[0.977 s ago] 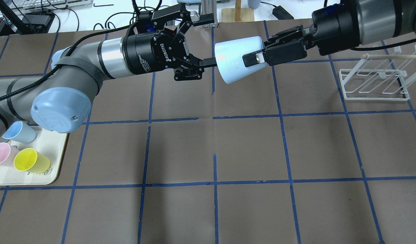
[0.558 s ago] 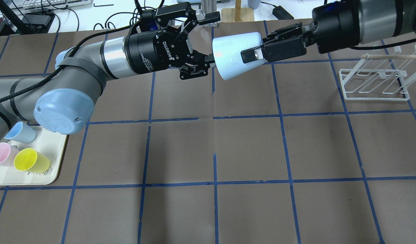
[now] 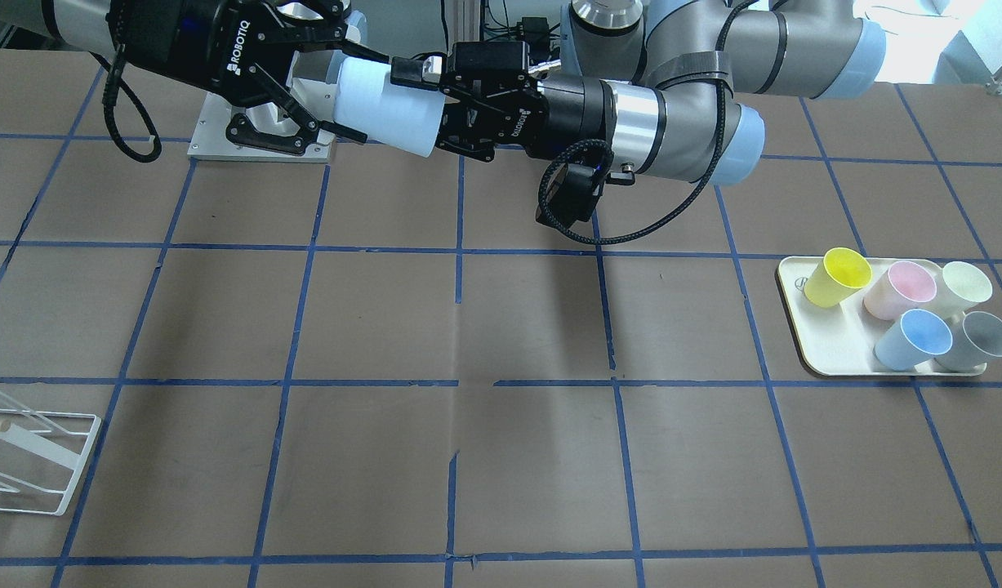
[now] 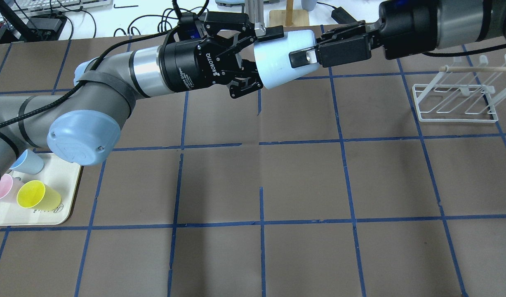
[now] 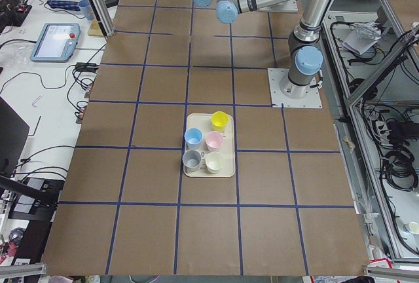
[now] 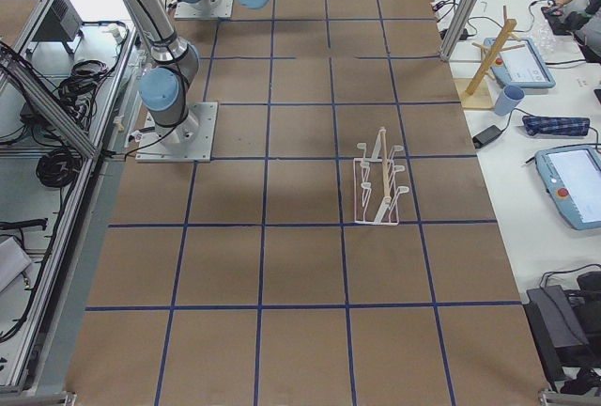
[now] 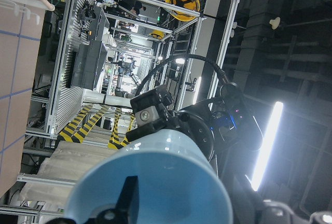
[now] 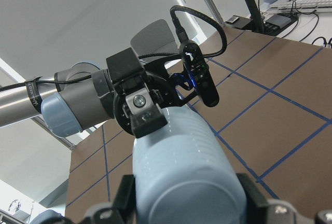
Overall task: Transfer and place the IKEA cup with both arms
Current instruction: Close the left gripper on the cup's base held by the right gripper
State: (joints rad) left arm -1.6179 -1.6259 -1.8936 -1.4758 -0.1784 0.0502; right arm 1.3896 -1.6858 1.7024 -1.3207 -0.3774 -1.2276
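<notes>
— Where's the IKEA cup?
— Lying sideways in the air, about midway between the bench's two ends. The right gripper is clamped on its narrow base end.
— And the left gripper?
— Jaws apart at the wide mouth, one finger along the outside wall. The other is inside.

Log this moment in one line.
handover | right end effector shut on IKEA cup | left end effector open around its rim | cup midair
</notes>
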